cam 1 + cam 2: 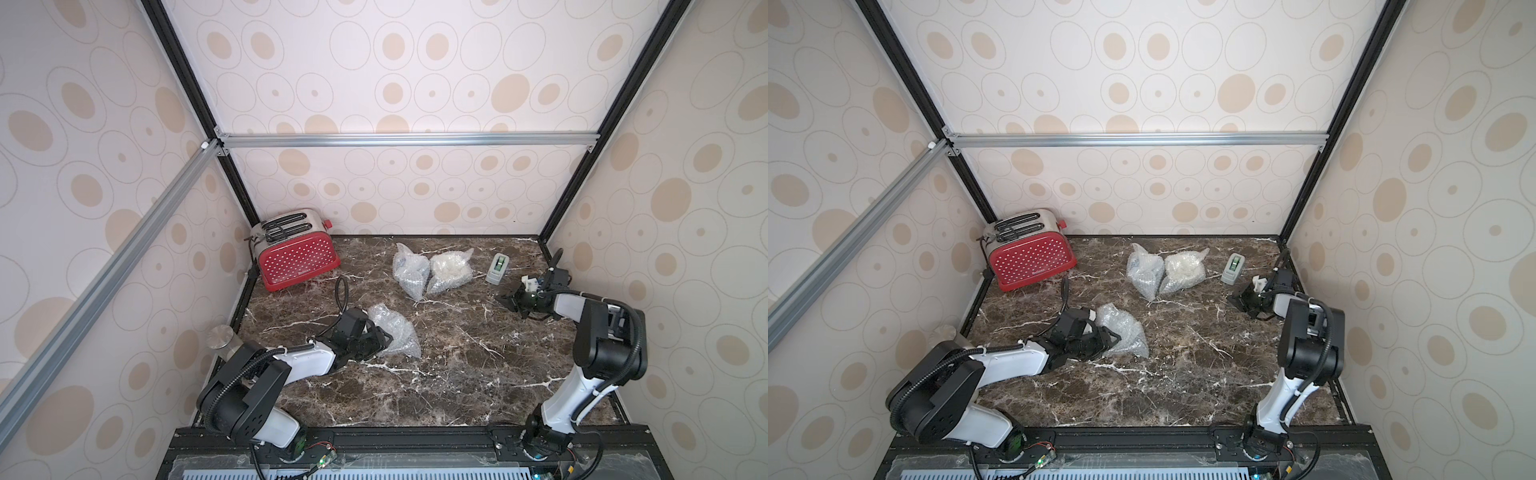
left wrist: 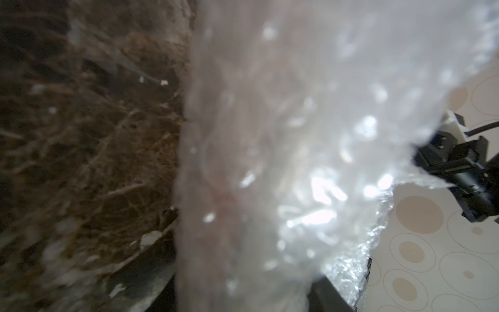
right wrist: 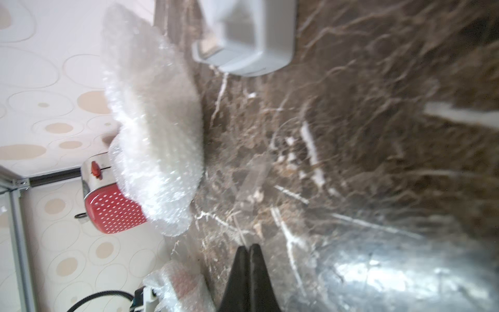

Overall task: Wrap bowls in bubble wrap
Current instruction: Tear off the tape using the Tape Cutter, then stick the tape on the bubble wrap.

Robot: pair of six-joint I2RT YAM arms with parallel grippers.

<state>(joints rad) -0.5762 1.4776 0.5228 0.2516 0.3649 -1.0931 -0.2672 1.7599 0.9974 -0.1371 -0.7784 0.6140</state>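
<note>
L gripper [image 1: 385, 337]: jaws abt half spread, clamped on the edge of the near bundle [image 1: 397, 332]. In the L wrist view its bubble wrap [image 2: 270, 162] runs right btwn the jaws. IMO the grip is there to stop the wrap springing open, or to shift the bundle; can't tell which. The bundle rests on the table [image 1: 478, 374], L of centre, well apart from the others.

R gripper [image 3: 248, 252]: pinched fully closed, nothing in it, low near the tape dispenser [image 1: 497, 269]. Prob parked clear of the work, or staged for tape.

At the back-centre, back-L bundle [image 1: 409, 272] and back-R bundle [image 1: 451, 268] touch each other and look done, set aside within reach of the arms.

Bowls are hidden by wrap; only a whitish mass shows thru back-R.

Toaster [image 1: 297, 253] is in the far L corner, not involved.
</note>
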